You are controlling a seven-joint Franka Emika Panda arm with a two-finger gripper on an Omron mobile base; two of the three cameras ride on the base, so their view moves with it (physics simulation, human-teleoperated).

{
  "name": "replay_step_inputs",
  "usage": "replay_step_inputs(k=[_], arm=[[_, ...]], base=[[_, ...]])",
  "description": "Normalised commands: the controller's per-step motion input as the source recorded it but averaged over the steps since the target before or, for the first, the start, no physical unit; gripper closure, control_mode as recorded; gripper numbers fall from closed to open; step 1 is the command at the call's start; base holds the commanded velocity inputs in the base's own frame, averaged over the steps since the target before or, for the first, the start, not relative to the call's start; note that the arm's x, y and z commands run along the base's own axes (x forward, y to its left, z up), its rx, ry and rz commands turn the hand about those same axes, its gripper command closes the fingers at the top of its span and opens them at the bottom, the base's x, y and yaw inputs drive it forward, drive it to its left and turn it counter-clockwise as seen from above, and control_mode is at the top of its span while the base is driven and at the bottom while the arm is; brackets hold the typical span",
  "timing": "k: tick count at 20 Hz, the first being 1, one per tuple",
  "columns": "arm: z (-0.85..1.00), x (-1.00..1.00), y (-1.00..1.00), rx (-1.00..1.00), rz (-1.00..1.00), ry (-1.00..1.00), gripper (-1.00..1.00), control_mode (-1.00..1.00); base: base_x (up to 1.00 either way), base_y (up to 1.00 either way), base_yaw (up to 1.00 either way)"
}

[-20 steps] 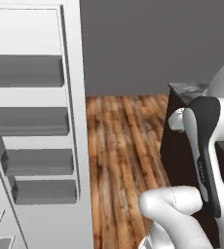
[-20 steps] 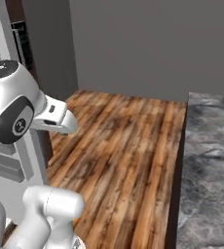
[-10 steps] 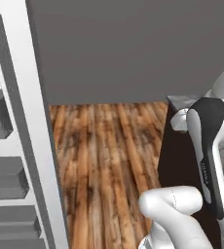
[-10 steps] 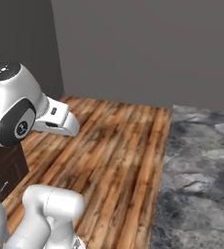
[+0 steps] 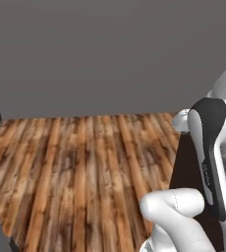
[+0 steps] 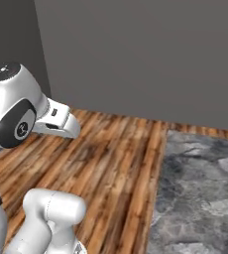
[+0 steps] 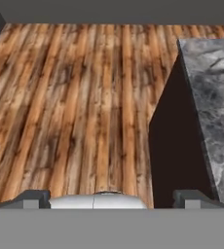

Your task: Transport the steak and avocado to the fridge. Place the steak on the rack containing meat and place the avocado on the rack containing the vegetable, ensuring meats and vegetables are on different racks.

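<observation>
Room: grey wall (image 5: 110,49) behind a wooden plank floor (image 5: 75,167).
Left base view: white arm (image 5: 208,162) rises at the right, above the floor; dark bench side (image 5: 186,167) behind it.
Right base view: arm's white and dark joint (image 6: 14,111) at left; grey marbled bench (image 6: 200,193) at right, beside the floor.
Hand view: pincer (image 7: 111,197) stands wide with nothing between its tips, above the floor; bench top at right.
Steak, avocado, fridge: whereabouts cannot be told.

Wood floor (image 7: 84,97) beside marble counter (image 7: 216,107)
</observation>
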Motion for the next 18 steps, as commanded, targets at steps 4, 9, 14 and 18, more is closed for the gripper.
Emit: replay_step_inputs(k=[4, 9, 14, 18], arm=[[0.00, 0.00, 0.00, 0.00, 0.00, 0.00, -1.00, 1.00], [0.00, 0.00, 0.00, 0.00, 0.00, 0.00, -1.00, 1.00], [0.00, 0.00, 0.00, 0.00, 0.00, 0.00, -1.00, 1.00], [0.00, 0.00, 0.00, 0.00, 0.00, 0.00, -1.00, 1.00]], base=[[1.00, -0.01, 0.00], [1.00, -0.16, -0.02], [1.00, -0.07, -0.09], [1.00, -0.03, -0.23]])
